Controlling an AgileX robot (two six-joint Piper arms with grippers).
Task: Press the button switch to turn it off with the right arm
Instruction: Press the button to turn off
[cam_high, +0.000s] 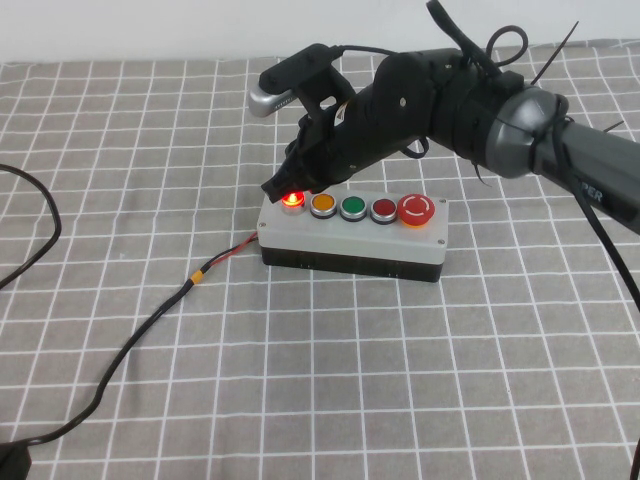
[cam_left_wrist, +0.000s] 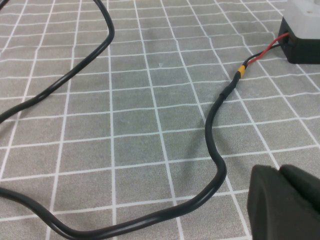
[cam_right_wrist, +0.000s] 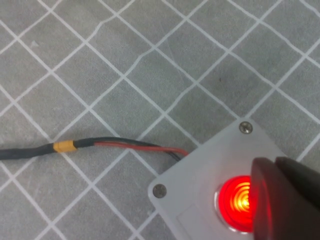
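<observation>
The button switch (cam_high: 352, 235) is a light-grey box with a black base on the checked cloth. Its red lamp (cam_high: 292, 200) at the left end is lit; orange, green and red buttons and the big red mushroom button (cam_high: 417, 209) follow to the right. My right gripper (cam_high: 282, 186) is shut, its tip just above the lamp, apart from the buttons. In the right wrist view its fingers (cam_right_wrist: 285, 200) overlap the glowing lamp (cam_right_wrist: 232, 202). My left gripper (cam_left_wrist: 287, 200) is shut and empty, low over the cloth near the black cable (cam_left_wrist: 215, 145).
The black cable (cam_high: 150, 320) runs from the box's left side across the cloth to the front left. A second black cable (cam_high: 40, 230) curves at the left edge. A silver-grey piece (cam_high: 265, 100) sticks out above the right gripper.
</observation>
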